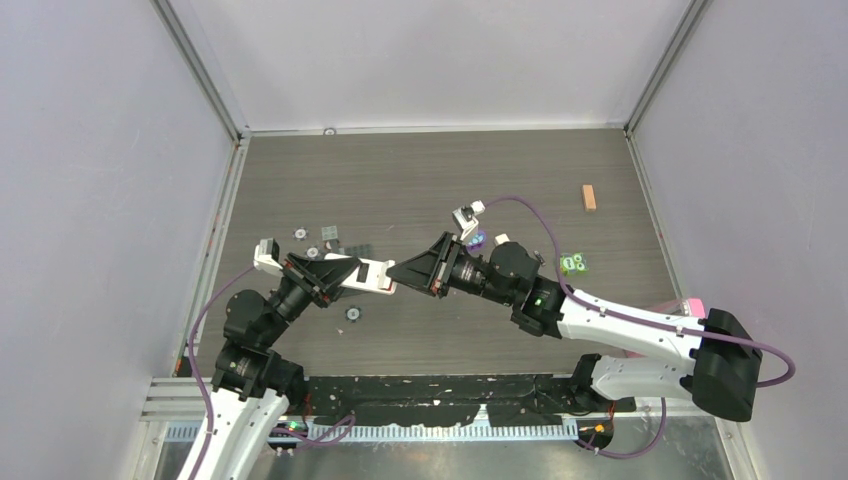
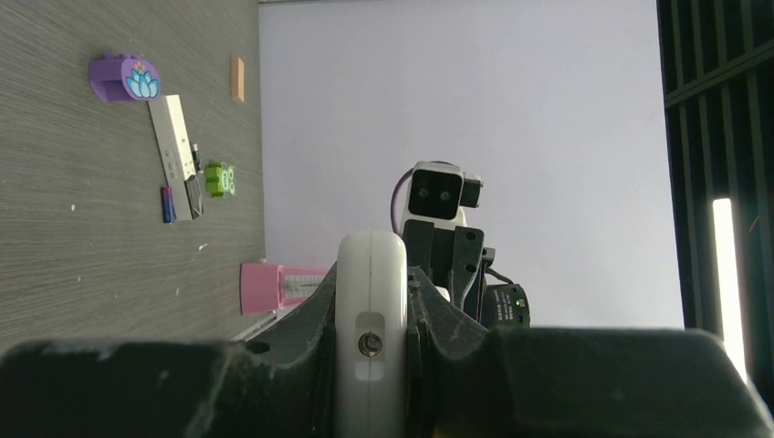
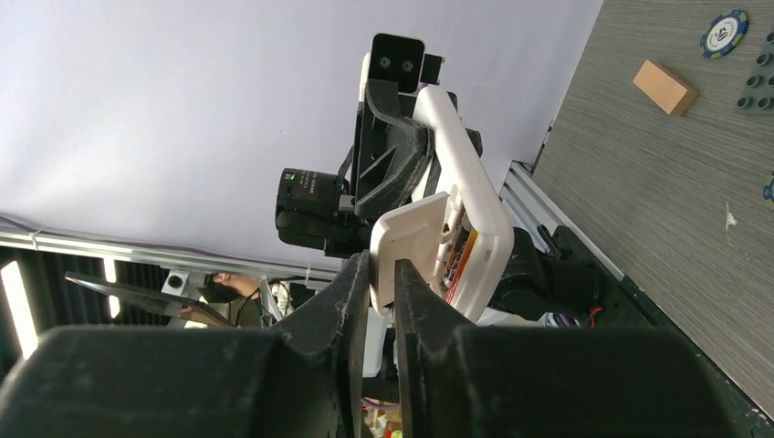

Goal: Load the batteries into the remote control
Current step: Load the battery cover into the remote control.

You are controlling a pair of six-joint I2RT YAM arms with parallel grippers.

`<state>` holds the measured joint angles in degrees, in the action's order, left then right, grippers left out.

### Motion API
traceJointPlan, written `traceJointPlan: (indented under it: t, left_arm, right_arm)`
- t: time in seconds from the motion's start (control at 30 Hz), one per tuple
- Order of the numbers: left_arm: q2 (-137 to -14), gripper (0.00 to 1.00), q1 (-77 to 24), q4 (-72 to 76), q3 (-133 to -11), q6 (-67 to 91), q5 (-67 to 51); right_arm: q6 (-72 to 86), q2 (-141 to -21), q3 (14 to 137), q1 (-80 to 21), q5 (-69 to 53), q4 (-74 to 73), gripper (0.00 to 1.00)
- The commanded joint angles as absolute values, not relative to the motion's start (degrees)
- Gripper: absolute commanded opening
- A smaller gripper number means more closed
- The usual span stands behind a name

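My left gripper [image 1: 350, 272] [image 2: 371, 301] is shut on the white remote control [image 1: 378, 272] [image 2: 371, 274], holding it off the table. In the right wrist view the remote [image 3: 475, 182] shows an opened back with a reddish-orange battery [image 3: 463, 255] inside. A white battery cover [image 3: 411, 233] tilts off that back. My right gripper [image 1: 398, 272] [image 3: 381, 269] has its jaws almost together on the cover's lower edge. A blue-purple battery [image 2: 168, 204] lies on the table beside a narrow white bar with a black end [image 2: 171, 146].
On the table are a purple piece [image 2: 123, 78], a green piece [image 1: 572, 263], a wooden block [image 1: 589, 197], grey plates [image 1: 330, 237] and poker chips [image 1: 352, 313]. A pink item [image 1: 690, 303] sits at the right edge. Grey walls enclose three sides.
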<state>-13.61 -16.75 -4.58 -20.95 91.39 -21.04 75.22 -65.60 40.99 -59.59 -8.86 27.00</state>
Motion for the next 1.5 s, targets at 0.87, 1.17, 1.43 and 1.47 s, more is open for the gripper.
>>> traceJointPlan:
  t: [0.87,1.17,1.43,1.47]
  left_arm:
    - [-12.95,0.00,-16.79,0.19,-23.58,91.68,-22.62]
    - [-15.68,0.00,-16.79,2.57,-25.18,88.33,-27.76]
    - [-16.44,0.00,-16.79,6.30,-26.24,86.11,-29.33]
    - [-16.43,0.00,-16.79,6.52,-26.39,85.83,-29.36]
  right_arm:
    - [68.65,-63.16,41.71,-58.17,-9.47,15.80,0.11]
    - [62.86,-63.88,42.89,-55.41,-17.88,14.14,0.05]
    - [68.03,-64.73,38.50,-55.20,-22.51,22.61,0.05]
    - [69.04,-64.70,37.88,-55.13,-23.05,23.96,0.05]
